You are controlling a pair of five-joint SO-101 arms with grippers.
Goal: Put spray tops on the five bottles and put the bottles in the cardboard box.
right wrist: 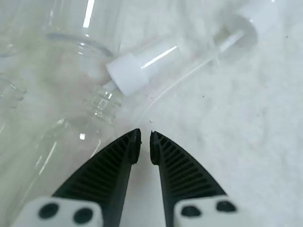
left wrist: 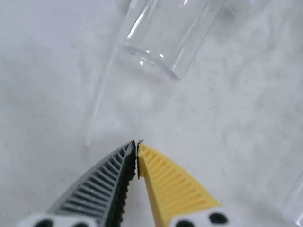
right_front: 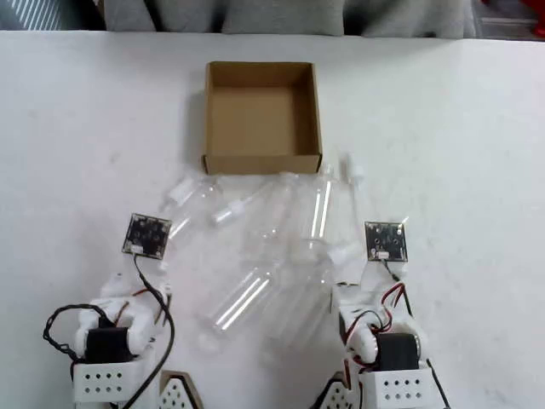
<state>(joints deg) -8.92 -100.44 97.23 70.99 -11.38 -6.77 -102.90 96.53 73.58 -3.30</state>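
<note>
Bench: A white bench carries two arms at its near edge, a cardboard box farther back, and a scatter of clear plastic between them.
Left arm: The left arm sits folded low over its base. Its wrist points up the bench toward the scatter.
Left end effector: The left end effector has one grey finger and one yellow, pressed together at the tips and pinching nothing. It aims down at bare bench, just short of a bottle base, with a thin clear dip tube lying close by.
Right arm: The right arm is folded in the same low pose on the other side of the scatter.
Right end effector: The right end effector has two black fingers drawn nearly together, with only a sliver of bench between the tips and nothing held. It points down just beside a threaded bottle neck and near a white spray top. A second spray top lies farther off.
Bottles: All lie on their sides on the bench, outside the box. A long bottle lies diagonally between the arms, and an upper bottle lies nearer the box. The clear plastic overlaps, so an exact count cannot be told.
Loose tops: A loose spray top lies among the bottles.
Cardboard box: The cardboard box stands open-topped behind the scatter, its brown floor showing.
</note>
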